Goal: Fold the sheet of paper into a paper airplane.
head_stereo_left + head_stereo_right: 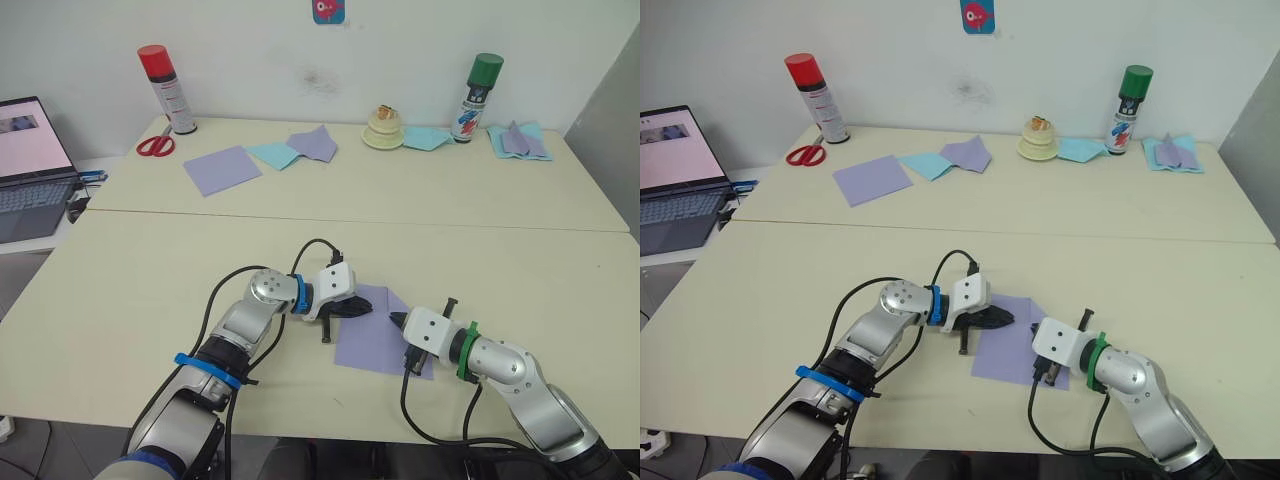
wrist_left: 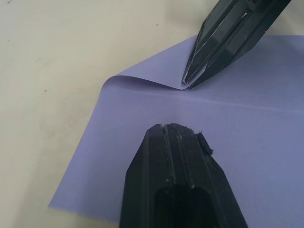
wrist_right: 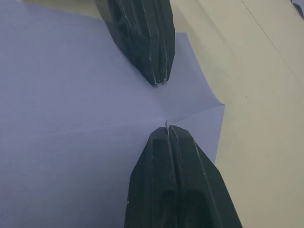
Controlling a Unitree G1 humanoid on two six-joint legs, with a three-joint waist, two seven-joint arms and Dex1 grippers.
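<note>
The sheet of paper (image 1: 375, 345), lavender with a centre crease, lies flat on the near table between my two grippers. One of its corners (image 2: 142, 78) is curled up and over toward the crease. My right gripper (image 1: 397, 321) is shut on the tip of that corner, and a sliver of paper shows between its fingertips (image 3: 167, 128). Coming from the other side, my left gripper (image 1: 364, 308) is shut, its tip (image 2: 168, 127) down on the sheet just short of the crease. The two tips face each other a short gap apart.
On the far table are a red spray can (image 1: 167, 88), scissors (image 1: 153, 145), a flat lavender sheet (image 1: 222, 169), light-blue paper (image 1: 275, 154), a folded lavender piece (image 1: 315, 143), a cream cake-like ornament (image 1: 383, 128), a green spray can (image 1: 475, 98) and more papers (image 1: 520, 141). A laptop (image 1: 30, 165) stands at the left.
</note>
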